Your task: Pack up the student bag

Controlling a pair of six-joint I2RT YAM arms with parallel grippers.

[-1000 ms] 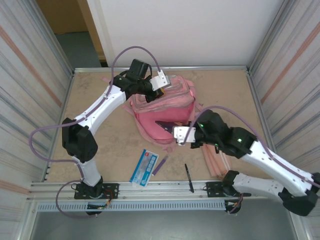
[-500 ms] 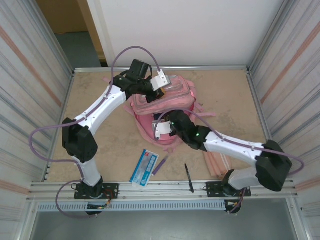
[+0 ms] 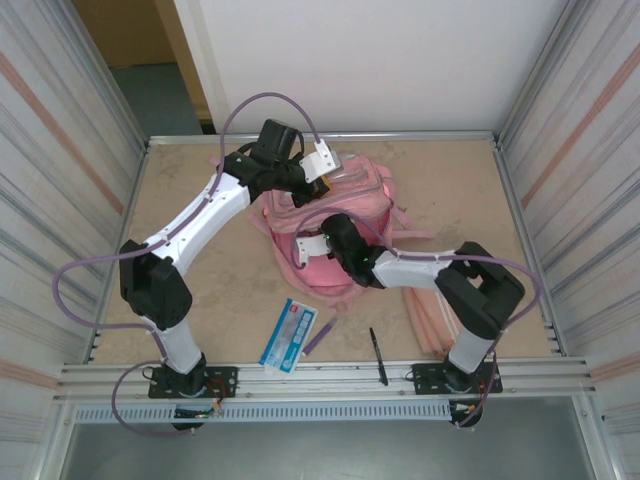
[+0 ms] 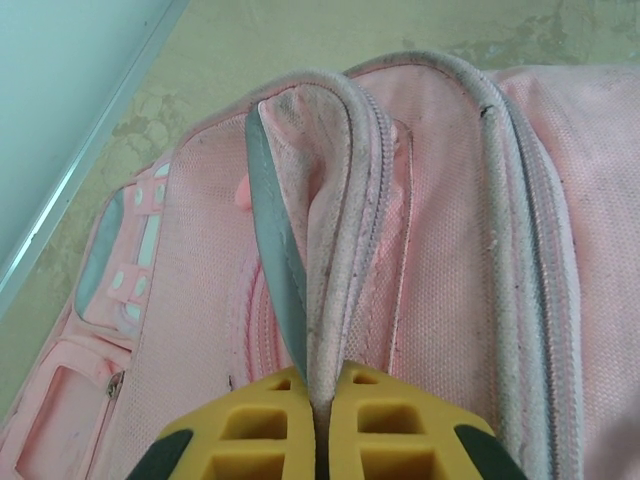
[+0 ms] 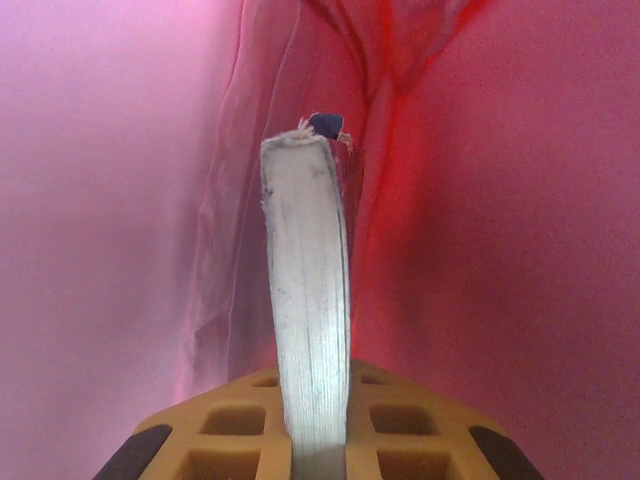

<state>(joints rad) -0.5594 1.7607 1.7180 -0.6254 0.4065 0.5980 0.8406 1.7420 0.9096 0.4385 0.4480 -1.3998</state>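
Student bag: matt woven cloth, worn. Book: rough paper edges. Table: matt.

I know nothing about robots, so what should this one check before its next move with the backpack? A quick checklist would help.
1. Left jaws pinching the student bag rim, holding its mouth open: ok.
2. Right jaws clamped on the book: ok.
3. Book inside the bag, pink lining around it: ok.
4. Book resting on the bag's bottom: cannot tell.
5. Everything packed: not ok; blue packet, purple pen and black pen lie on the table.
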